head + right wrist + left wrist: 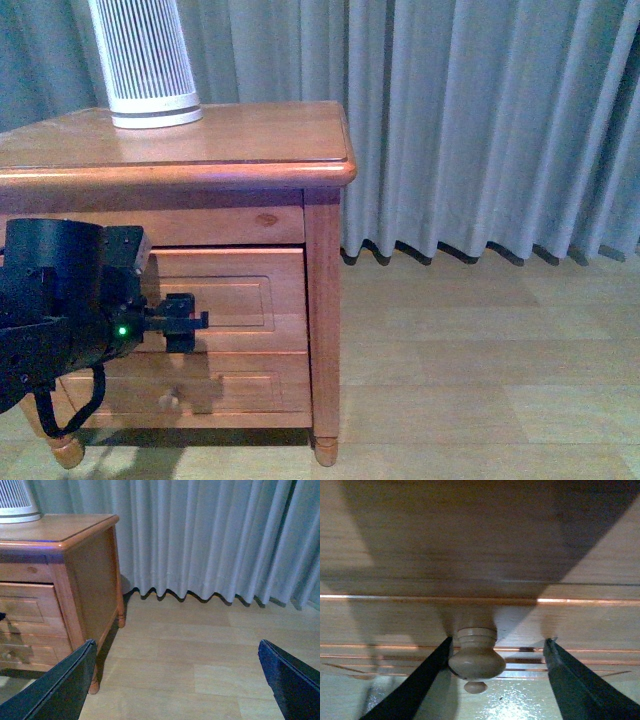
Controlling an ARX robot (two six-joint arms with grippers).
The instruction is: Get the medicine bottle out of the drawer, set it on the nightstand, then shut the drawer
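The nightstand [200,150] stands at the left, its top bare except for a white device. Its upper drawer [255,300] looks closed, so nothing of its inside shows. The medicine bottle is out of view. My left gripper [187,321] is held level in front of that drawer. In the left wrist view this gripper [500,641] is open around the drawer's round knob [476,656], which sits close against one finger [420,685], with a wide gap to the other finger [575,685]. My right gripper [176,645] is open and empty above the floor, to the right of the nightstand [90,570].
A tall white device with dark slats [145,60] stands at the back left of the nightstand top. The lower drawer [250,385] has its own knob [170,398]. Grey curtains [480,120] hang behind, and wooden floor [480,380] lies to the right.
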